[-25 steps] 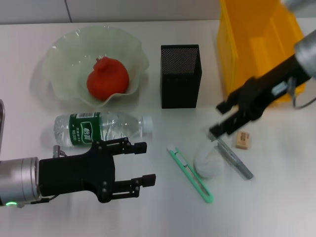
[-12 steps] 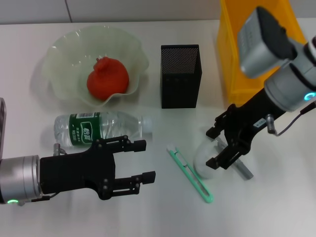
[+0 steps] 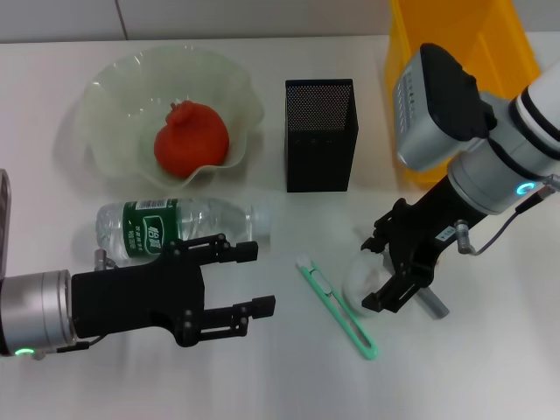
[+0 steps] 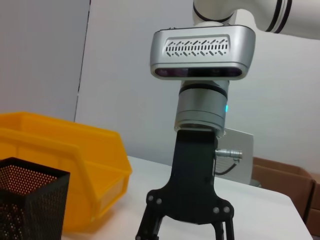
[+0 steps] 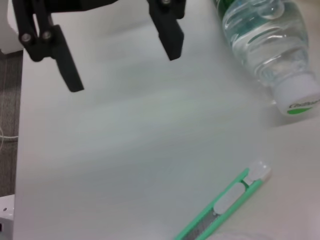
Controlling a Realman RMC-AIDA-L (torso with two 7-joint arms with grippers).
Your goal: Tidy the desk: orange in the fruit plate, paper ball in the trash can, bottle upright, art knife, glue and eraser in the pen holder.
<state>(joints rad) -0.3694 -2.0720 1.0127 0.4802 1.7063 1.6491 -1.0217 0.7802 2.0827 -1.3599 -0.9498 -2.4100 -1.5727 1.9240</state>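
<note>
Lower than half a second earlier, the right gripper [image 3: 388,269] had come down over the paper ball [image 3: 360,282], its fingers spread to either side of the white lump and not yet clamped on it; the ball lay on the desk [image 3: 490,367] directly between them, so the coming grasp looked to need only a closing; the glue [image 3: 428,302] lay just beside the ball on the far side from the knife [image 3: 337,309], partly under the gripper, its long axis slanting toward the robot; the eraser was hidden by the arm.

The knife lay slantwise too, white tip toward the bottle [image 3: 175,224]; the trash can [image 3: 455,52] stood behind the right arm, well nearer that arm than the left, which suits the carry; the pen holder [image 3: 319,136] stood upright between can and plate [image 3: 114,96].

The left gripper [image 3: 249,282] hovered near the robot's edge of the desk, fingers apart and empty; it had barely shifted; the bottle lay on its side just beyond it, cap pointing toward the knife; the orange [image 3: 191,140] already sat in the plate.
</note>
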